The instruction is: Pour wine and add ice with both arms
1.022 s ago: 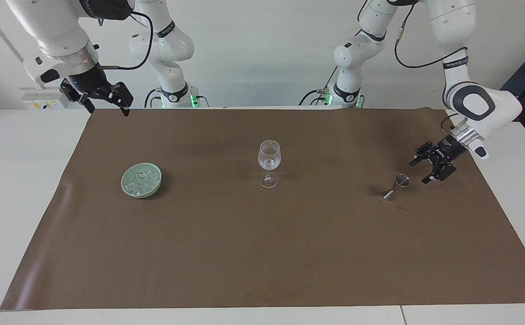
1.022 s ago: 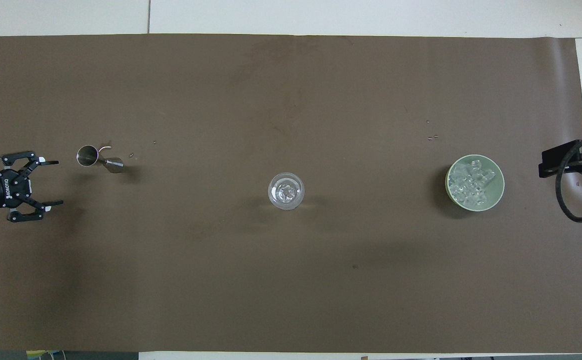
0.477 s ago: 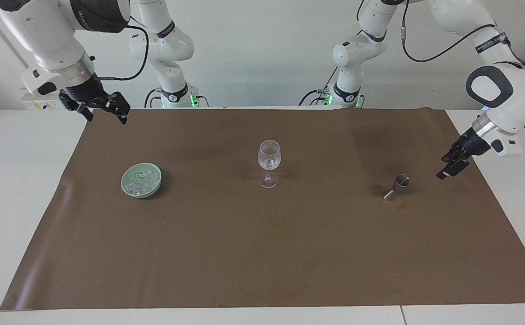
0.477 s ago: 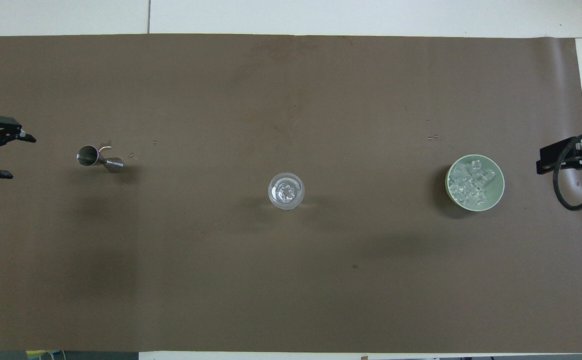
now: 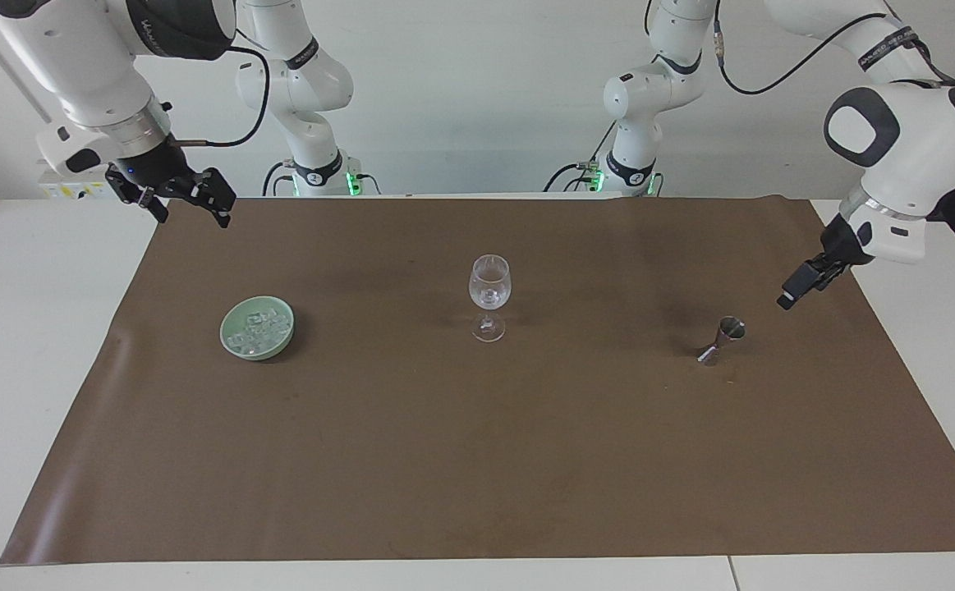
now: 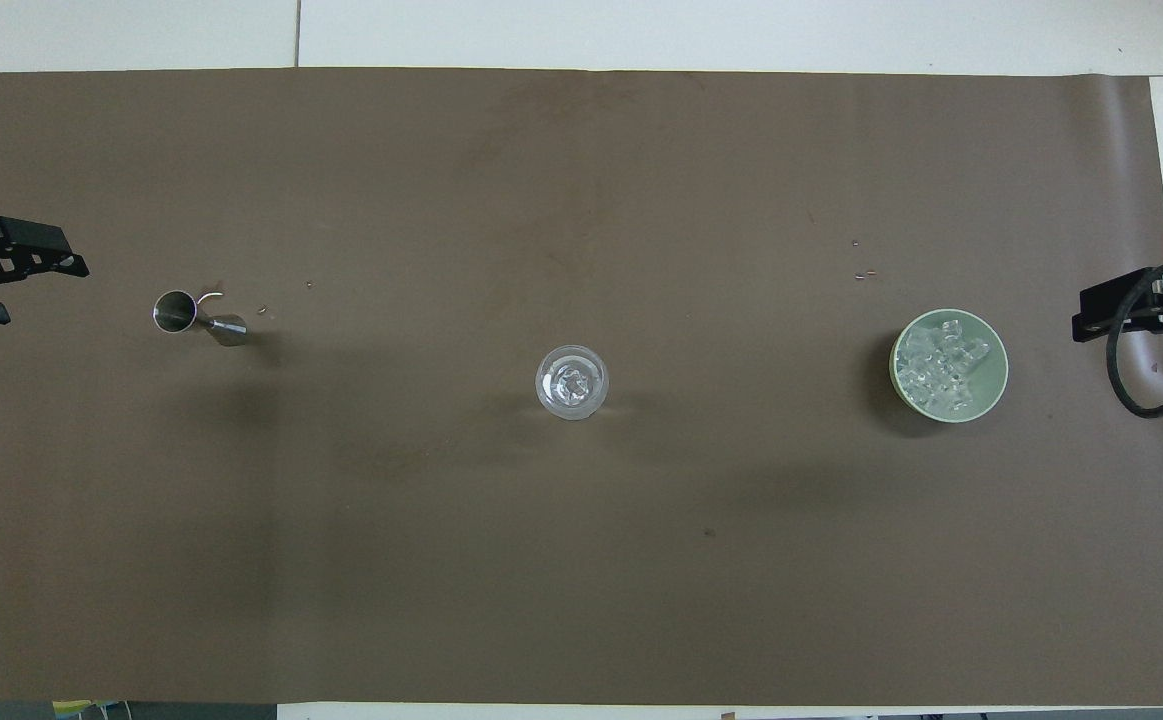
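In the facing view the left pincer [image 5: 805, 283] has drawn back from the metal jigger [image 5: 722, 339] it hung just beside a second ago and now hovers over the brown mat [image 5: 477, 460] toward the left arm's end of the worktop, apart from the jigger and carrying nothing; its fingers stand edge-on here. The right pincer [image 5: 190, 193] hangs wide and empty over the mat's corner at the right arm's end, having barely shifted, well apart from the green bowl [image 5: 235, 316] of ice [image 5: 262, 328]. The wine glass [image 5: 489, 287] stands upright between the two pincers with what looks like ice in its bowl. With both arms pulling clear and nothing held, the pouring and icing look finished, or nearly so. In the overhead view the left pincer [image 6: 11, 285] shows its fingers spread wide at the frame's edge, the jigger standing just inward of it. The glass [image 6: 571, 382] holds a few clear cubes. The bowl [image 6: 996, 345] is full of ice [image 6: 941, 370], and the right pincer [image 6: 1126, 305] sits outward of it.
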Controlling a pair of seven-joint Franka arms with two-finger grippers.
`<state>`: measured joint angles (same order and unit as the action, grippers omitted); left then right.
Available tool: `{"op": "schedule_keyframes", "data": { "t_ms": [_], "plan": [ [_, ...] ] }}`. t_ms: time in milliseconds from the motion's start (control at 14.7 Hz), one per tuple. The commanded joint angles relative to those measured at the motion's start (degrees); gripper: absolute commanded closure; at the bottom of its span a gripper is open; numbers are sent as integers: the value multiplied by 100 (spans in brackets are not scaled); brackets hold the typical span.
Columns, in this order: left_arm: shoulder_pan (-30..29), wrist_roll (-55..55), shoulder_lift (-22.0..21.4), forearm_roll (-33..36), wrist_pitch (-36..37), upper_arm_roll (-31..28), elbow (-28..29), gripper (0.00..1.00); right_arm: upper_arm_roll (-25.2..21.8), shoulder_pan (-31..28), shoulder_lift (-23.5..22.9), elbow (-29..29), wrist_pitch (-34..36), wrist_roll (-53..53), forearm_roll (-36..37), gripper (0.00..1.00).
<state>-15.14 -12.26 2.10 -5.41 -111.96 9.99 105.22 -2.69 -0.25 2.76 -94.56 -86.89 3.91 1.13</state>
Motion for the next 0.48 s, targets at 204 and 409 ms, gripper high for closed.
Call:
{"op": "schedule_keyframes", "data": {
  "t_ms": [204, 409],
  "plan": [
    [773, 532, -351, 356, 383, -207, -98, 0, -231, 113, 119, -9, -82, -215, -96, 0],
    [1276, 637, -263, 515, 1060, -621, -738, 0, -293, 174, 146, 69, 5, -198, -131, 0]
  ]
}}
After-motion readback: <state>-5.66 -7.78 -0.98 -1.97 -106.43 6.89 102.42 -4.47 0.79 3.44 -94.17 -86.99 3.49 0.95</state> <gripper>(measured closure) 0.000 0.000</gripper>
